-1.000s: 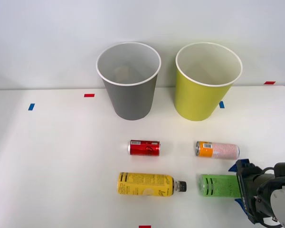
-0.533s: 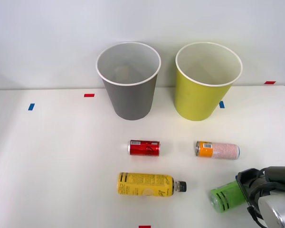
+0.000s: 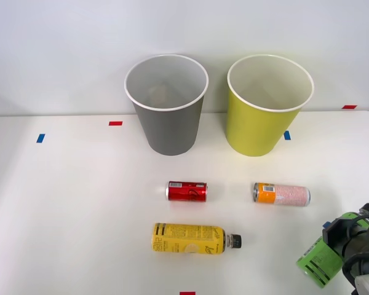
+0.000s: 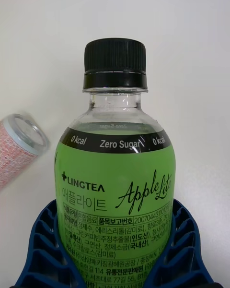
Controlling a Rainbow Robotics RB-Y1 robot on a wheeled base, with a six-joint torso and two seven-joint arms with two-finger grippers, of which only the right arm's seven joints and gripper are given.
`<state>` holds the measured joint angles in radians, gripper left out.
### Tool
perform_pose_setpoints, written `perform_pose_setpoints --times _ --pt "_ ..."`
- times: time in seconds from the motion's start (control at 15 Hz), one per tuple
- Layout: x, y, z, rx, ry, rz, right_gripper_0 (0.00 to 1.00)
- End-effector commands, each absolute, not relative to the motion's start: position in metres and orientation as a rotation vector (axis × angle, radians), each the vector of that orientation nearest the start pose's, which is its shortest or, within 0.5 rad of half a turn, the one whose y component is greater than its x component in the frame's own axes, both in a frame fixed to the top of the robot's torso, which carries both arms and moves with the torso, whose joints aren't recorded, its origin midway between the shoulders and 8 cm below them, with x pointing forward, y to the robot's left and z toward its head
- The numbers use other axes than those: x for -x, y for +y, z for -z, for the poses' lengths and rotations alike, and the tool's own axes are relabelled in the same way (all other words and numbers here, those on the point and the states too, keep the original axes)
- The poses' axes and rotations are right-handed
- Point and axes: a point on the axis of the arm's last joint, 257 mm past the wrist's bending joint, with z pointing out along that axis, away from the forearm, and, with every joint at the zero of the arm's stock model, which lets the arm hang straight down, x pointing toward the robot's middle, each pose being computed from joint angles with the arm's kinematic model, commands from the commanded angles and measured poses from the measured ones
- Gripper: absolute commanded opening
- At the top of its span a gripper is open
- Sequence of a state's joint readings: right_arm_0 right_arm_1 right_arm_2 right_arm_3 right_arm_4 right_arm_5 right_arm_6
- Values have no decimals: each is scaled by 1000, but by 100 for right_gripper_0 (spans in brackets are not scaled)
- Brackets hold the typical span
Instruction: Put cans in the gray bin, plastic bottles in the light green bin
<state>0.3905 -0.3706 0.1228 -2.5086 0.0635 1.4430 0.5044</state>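
My right gripper (image 3: 350, 241) is shut on the green-label plastic bottle (image 3: 323, 259) at the front right corner, holding it tilted and off the table. In the right wrist view the blue ribbed fingers (image 4: 45, 249) clasp the green-label bottle (image 4: 115, 182) on both sides below its black cap. The yellow-label plastic bottle (image 3: 189, 238) lies on the table in the front middle. The red can (image 3: 187, 191) and the pinkish-white can (image 3: 281, 194) with an orange end lie further back; the pinkish-white can (image 4: 17, 146) also appears beside the held bottle. The gray bin (image 3: 166, 104) and the light green bin (image 3: 267, 104) stand upright at the back.
Red tape marks (image 3: 115, 123) and blue tape marks (image 3: 40, 138) dot the white table (image 3: 80, 209). A white wall stands close behind the bins. The table's right edge curves at the back.
The green-label bottle lay flat on the table a second ago; my gripper has since lifted it, tilted it and carried it right and toward the front edge.
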Motion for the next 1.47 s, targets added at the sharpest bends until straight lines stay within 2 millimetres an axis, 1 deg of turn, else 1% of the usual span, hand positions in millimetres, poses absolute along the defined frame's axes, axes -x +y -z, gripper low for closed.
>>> perform_pose_setpoints --times 0.07,0.33,0.47,0.67,0.93,1.0,1.2,1.47 --pt "-322 -312 245 -829 2159 -42 0" --pt "-335 -306 219 -590 2089 -4 0" --pt "-348 -291 198 -466 2010 -38 0" --pt "-362 -277 171 -307 1921 -31 0" --pt "-375 -261 135 -132 1793 -15 0" --pt "-378 -256 126 -106 1759 -23 0" --pt "-385 -234 96 -62 1656 -103 0" --pt "-399 -197 45 -1 1511 -229 0"
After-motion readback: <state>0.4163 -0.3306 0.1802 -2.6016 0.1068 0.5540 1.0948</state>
